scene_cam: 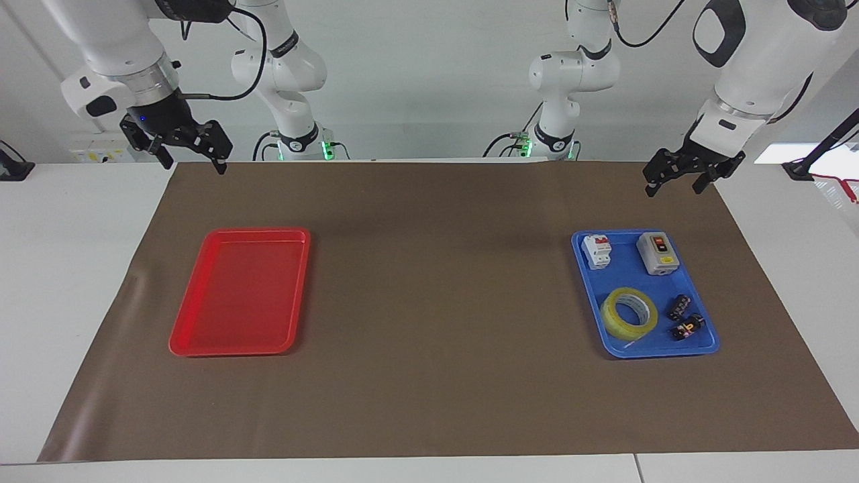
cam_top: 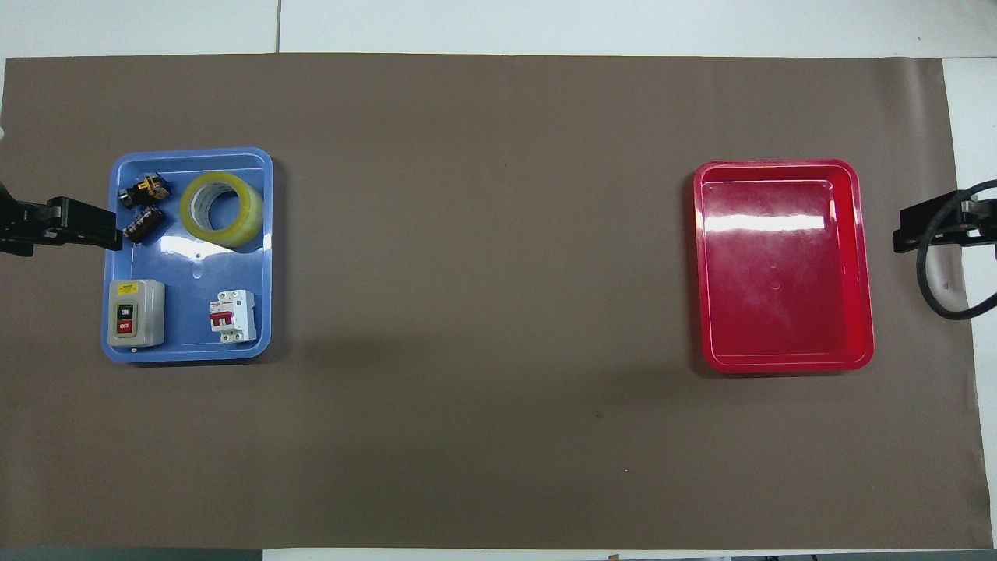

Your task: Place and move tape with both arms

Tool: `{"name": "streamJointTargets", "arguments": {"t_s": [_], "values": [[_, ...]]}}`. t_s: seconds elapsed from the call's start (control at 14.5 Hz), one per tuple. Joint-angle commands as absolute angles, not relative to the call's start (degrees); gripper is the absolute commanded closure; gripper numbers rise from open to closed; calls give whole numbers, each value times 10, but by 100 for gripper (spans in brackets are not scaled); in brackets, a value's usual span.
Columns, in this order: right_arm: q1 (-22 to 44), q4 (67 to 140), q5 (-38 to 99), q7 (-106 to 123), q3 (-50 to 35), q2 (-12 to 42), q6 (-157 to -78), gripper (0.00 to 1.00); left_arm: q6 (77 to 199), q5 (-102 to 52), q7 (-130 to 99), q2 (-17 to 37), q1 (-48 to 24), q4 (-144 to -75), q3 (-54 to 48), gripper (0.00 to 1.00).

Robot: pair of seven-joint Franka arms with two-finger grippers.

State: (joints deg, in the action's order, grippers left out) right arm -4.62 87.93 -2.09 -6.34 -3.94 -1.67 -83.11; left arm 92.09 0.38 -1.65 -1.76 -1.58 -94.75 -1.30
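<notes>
The tape [scene_cam: 629, 313], a yellow translucent roll, lies flat in the blue tray [scene_cam: 631, 272] at the left arm's end of the table; it also shows in the overhead view [cam_top: 221, 210]. My left gripper [scene_cam: 674, 188] hangs open and empty in the air over the mat's edge beside the blue tray [cam_top: 195, 265]; it shows in the overhead view [cam_top: 93, 227] too. My right gripper [scene_cam: 193, 161] is open and empty, up over the mat's edge at the right arm's end, apart from the empty red tray [scene_cam: 241, 295]. It also shows in the overhead view [cam_top: 915, 230].
The blue tray also holds a grey switch box [scene_cam: 658, 253], a white and red circuit breaker [scene_cam: 597, 251] and two small black parts [scene_cam: 680, 306]. The red tray [cam_top: 779, 273] lies on the brown mat [scene_cam: 436, 302] covering the table.
</notes>
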Motion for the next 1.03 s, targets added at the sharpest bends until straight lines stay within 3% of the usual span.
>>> {"name": "streamJointTargets", "arguments": {"t_s": [0.0,0.62,0.96], "values": [[-50,884,-23,-52,-43,-23,-827,0,918,-4,-8,-28,-23,-954,-4,0],[-50,884,-23,-51,-43,-23,-827,0,990,-4,-1,-13,-18,-972,-4,0],[-51,884,-23,-51,-43,-24,-825,0,1080,-4,-1,47,-18,-988,-4,0]]}}
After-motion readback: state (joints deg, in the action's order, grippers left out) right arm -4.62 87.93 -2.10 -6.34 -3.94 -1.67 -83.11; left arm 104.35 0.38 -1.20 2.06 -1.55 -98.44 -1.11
